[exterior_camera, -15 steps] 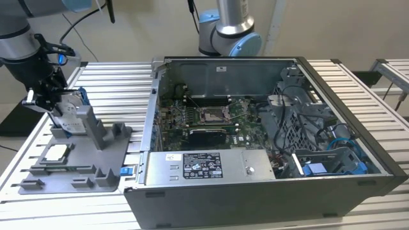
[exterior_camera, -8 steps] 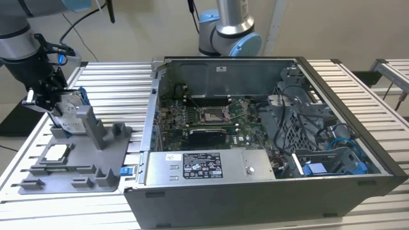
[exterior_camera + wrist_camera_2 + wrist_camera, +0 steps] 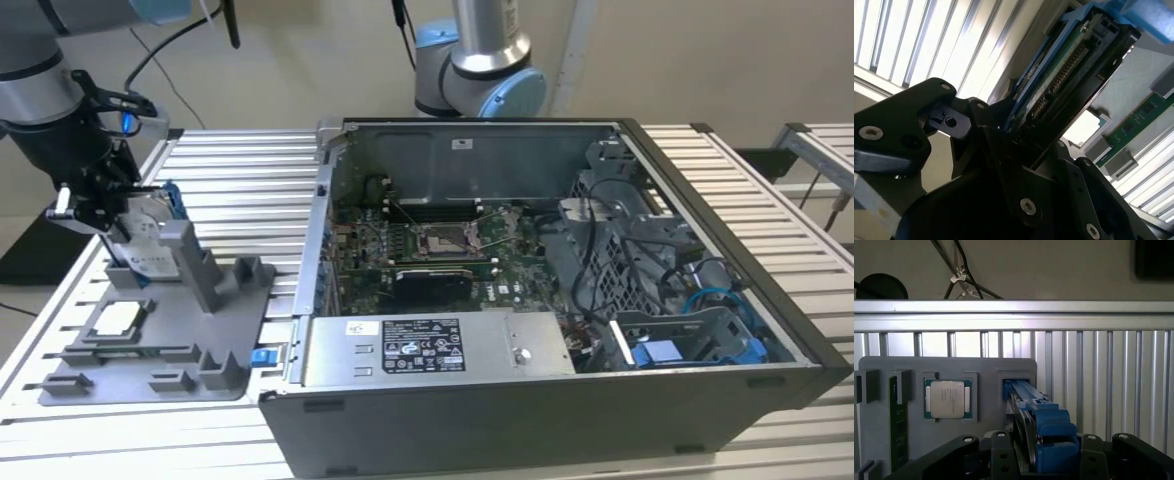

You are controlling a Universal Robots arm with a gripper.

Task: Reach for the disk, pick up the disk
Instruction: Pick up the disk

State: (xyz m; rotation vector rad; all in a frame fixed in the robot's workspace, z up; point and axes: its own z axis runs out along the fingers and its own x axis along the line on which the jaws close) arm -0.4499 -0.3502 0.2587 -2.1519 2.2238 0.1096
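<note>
Gripping the disk from above, my pincer is closed on it at the exterior view's left, over the slatted metal counter. The disk stands upright on its narrow end, with its white label facing outward and its blue frame running along the edges.

In the first wrist view my black fingers sit tight against either side of the disk. Its length runs away from me down to a square pocket in the grey fixture plate. The far end of the disk is at that pocket, but I cannot tell whether it rests inside or sits just clear of the rim. In the second wrist view the disk shows its thin edge, with a row of connector pins between the blue frame and the dark underside, clamped in my pincer.

The grey fixture plate lies flat on the counter, just beside the open computer case. A square silver chip sits in its own recess on the plate, next to the disk's pocket and apart from the disk. In the first wrist view a green memory stick lies in a slot on the far side of the chip from the disk.

The computer case lies on its side with its panel off, showing the motherboard and a labelled power supply. Behind the case stands the base of a second arm.
</note>
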